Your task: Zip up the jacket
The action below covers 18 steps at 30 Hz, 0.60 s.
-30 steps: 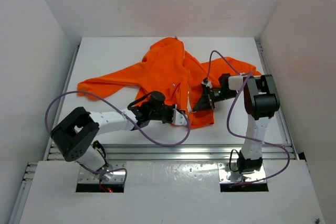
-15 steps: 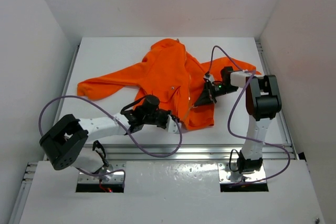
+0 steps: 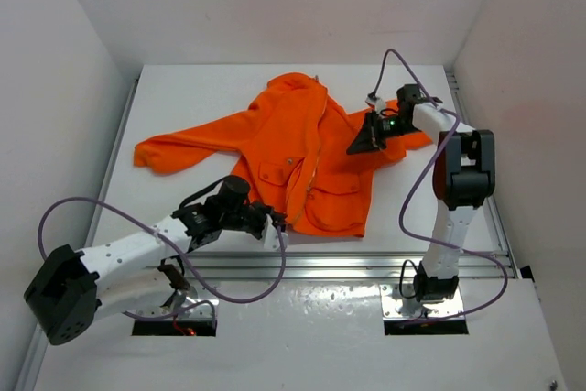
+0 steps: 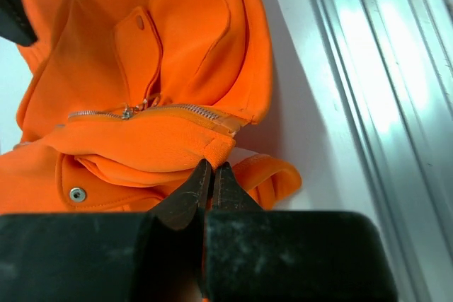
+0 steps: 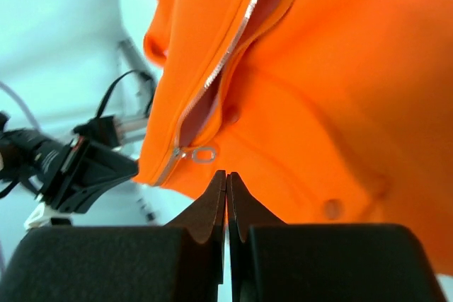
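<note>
Top cam looks down from high at the near side over the whole surface [image 3: 183, 98]; both wrist cams hug the jacket [image 3: 293, 144], sharing its zipper [image 4: 177, 109].

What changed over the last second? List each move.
The left tool drew back toward the near left, and the jacket spread wider along its lower hem on that side. The right tool moved toward the far side, up along the jacket front. The outstretched sleeve on the left stayed where it lay.
</note>
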Each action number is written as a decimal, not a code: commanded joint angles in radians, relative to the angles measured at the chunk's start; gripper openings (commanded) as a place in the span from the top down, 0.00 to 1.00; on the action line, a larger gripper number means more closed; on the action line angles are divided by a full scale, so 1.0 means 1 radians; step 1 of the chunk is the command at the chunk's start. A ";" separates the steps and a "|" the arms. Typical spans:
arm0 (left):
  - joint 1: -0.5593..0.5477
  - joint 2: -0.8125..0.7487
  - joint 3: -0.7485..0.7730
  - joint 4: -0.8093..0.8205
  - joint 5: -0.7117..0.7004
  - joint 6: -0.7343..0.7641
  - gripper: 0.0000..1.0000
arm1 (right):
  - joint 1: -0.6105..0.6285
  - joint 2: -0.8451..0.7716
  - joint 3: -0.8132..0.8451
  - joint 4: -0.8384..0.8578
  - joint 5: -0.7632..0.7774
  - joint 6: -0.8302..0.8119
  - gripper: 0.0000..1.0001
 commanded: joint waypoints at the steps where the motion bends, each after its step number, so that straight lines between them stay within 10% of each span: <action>1: 0.009 -0.076 -0.022 -0.091 0.040 0.018 1.00 | -0.004 0.004 0.083 0.029 0.067 0.001 1.00; 6: 0.009 -0.109 -0.040 -0.102 -0.006 -0.005 1.00 | -0.001 0.053 0.181 0.075 -0.070 0.001 0.98; 8: 0.009 -0.109 -0.040 -0.102 -0.018 -0.019 1.00 | 0.040 0.064 0.212 -0.022 -0.150 -0.092 0.76; 12: 0.009 -0.100 -0.040 -0.093 -0.018 -0.053 1.00 | 0.147 0.059 0.197 -0.432 -0.210 -0.493 0.71; 18: 0.018 -0.080 -0.040 -0.059 -0.018 -0.074 1.00 | 0.189 -0.171 -0.370 0.122 -0.196 -0.228 0.60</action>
